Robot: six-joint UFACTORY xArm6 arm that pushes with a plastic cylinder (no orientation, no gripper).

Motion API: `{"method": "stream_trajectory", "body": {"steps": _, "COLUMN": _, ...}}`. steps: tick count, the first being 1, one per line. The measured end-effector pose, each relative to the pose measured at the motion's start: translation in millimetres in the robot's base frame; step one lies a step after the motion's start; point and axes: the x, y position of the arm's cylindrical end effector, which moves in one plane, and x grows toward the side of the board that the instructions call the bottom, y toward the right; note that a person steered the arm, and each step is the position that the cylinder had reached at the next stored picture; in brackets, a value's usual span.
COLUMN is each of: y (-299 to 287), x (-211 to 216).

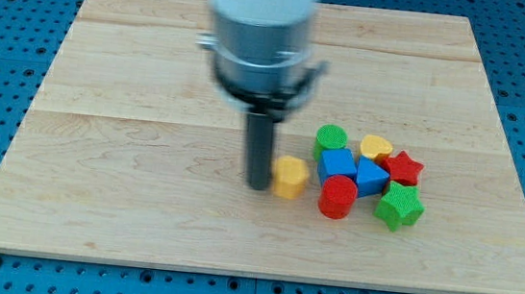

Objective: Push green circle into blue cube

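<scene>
Tip (258,185) down on worktop (122,201), just left of yellow block (289,178), apparently touching it. No fingers on this rig: bare rod, nothing held.

Green circle (331,138) right of centre, toward right edge, at top of cluster, already touching or nearly touching blue cube (337,164) below it. Red cylinder (338,197), second blue block (371,176), yellow heart (376,146), red star (403,167), green star (400,208) packed close.

Risk: approach from left shoves yellow block into cluster, scattering cube. Safer from top edge.

Circle upright, round; no long axis, no heading.
</scene>
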Motion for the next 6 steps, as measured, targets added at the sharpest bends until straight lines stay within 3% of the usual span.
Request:
{"method": "stream_trajectory", "body": {"steps": 1, "y": 19.4, "x": 0.0}}
{"method": "stream_trajectory", "body": {"steps": 2, "y": -37.6, "x": -1.1}}
{"method": "stream_trajectory", "body": {"steps": 3, "y": -72.5, "x": -29.6}}
{"method": "stream_trajectory", "body": {"steps": 4, "y": -21.3, "x": -76.9}}
{"method": "stream_trajectory", "body": {"steps": 5, "y": 55.8, "x": -83.0}}
{"method": "stream_trajectory", "body": {"steps": 6, "y": 65.6, "x": -78.5}}
